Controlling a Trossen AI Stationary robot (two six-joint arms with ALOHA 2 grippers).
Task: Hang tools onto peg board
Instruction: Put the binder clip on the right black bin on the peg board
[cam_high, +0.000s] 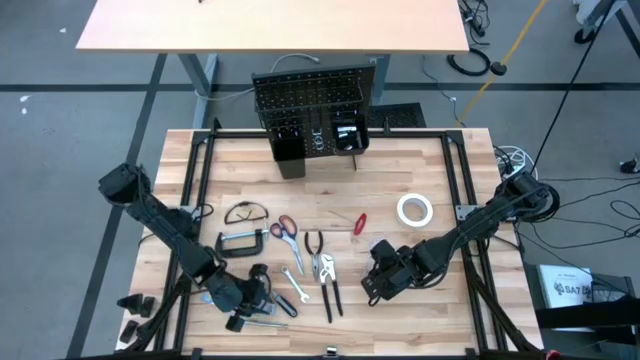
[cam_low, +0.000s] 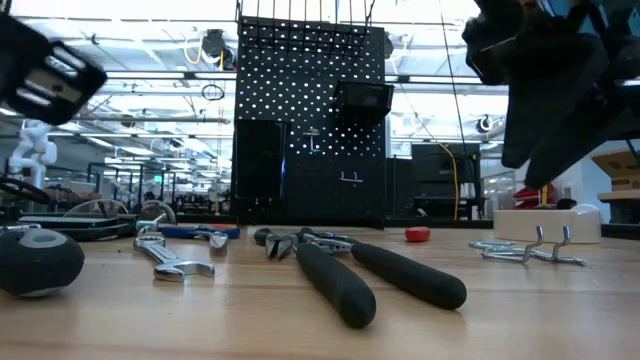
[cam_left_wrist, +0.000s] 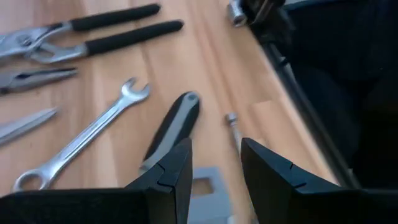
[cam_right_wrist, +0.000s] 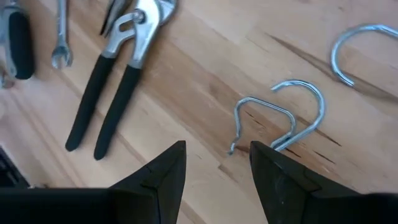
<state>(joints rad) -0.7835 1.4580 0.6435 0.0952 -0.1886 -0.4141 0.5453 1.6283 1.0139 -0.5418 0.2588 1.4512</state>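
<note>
Still flat on the tabletop (cam_high: 420, 170), every tool lay well apart from the peg board (cam_high: 312, 100), which stood upright at twelve o'clock on the far edge with small black bins on its face. The right gripper (cam_right_wrist: 214, 168) hovered low at about five o'clock, its fingers apart and empty, just over a bent metal hook (cam_right_wrist: 280, 121) with a second hook (cam_right_wrist: 360, 50) beyond it. The long-handled pliers (cam_right_wrist: 109, 93) lay beside them toward the centre. The left gripper (cam_left_wrist: 214, 171) hung at about seven o'clock, also apart and holding nothing, over a black-handled tool (cam_left_wrist: 171, 127), with a wrench (cam_left_wrist: 81, 140) just beside it. The step in hand looked like picking up the near hook. To do it well, the right gripper would probably need to drop straight down until its fingers straddled the wire shank, close on the straight part rather than the curve, and lift without dragging it into the second hook. The scissors (cam_high: 284, 229), clamp (cam_high: 240, 243), glasses (cam_high: 245, 212), screwdriver (cam_high: 360, 223) and tape roll (cam_high: 414, 209) lay nearer the middle.
</note>
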